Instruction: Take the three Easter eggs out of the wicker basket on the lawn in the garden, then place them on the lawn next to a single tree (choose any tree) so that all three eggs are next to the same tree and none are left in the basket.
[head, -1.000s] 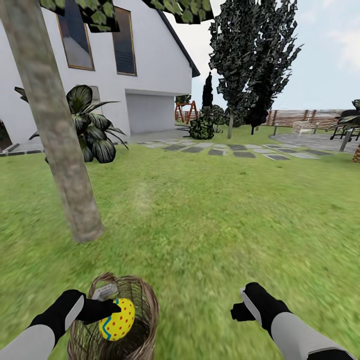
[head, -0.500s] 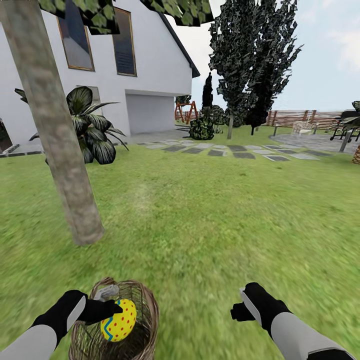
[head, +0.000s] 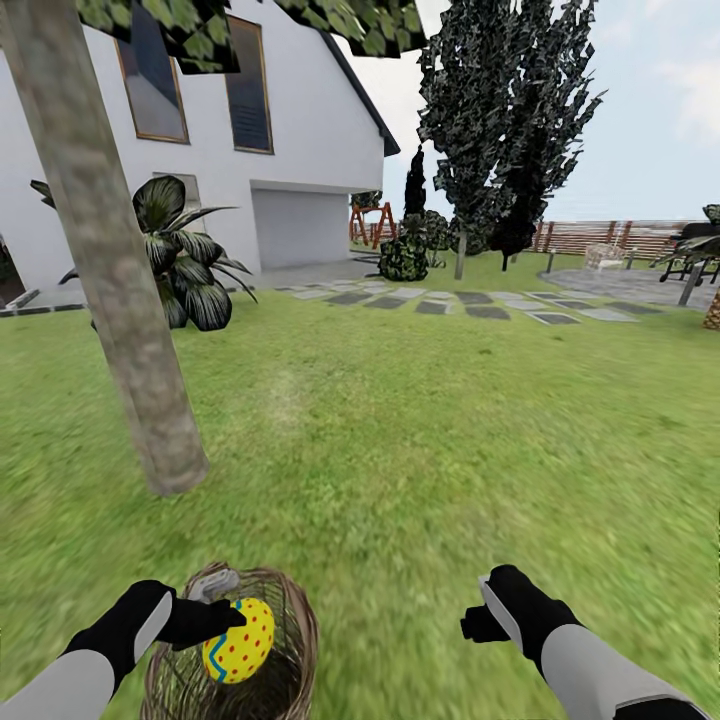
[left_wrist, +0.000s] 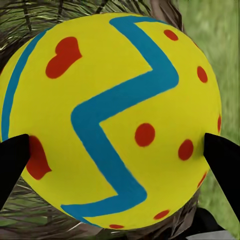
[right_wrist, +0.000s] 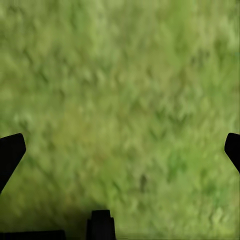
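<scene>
**Egg's grabbed, and it's coming up from the basket**

Left gripper (head: 222, 625) has its jaws clamped on one egg (head: 238, 640), right over the mouth of the wicker basket (head: 290, 640). Compared to a second ago the egg sits a touch higher, so the lift-out looks under way. The tree (head: 150, 400) stands near, just ahead-left on the lawn (head: 420, 430). Right gripper (head: 478, 622) hangs over grass, jaws spread, holding nothing. Can't see the other eggs.

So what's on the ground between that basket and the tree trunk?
Just bare lawn. In the head view, nothing lies between the basket and the tree trunk.
</scene>
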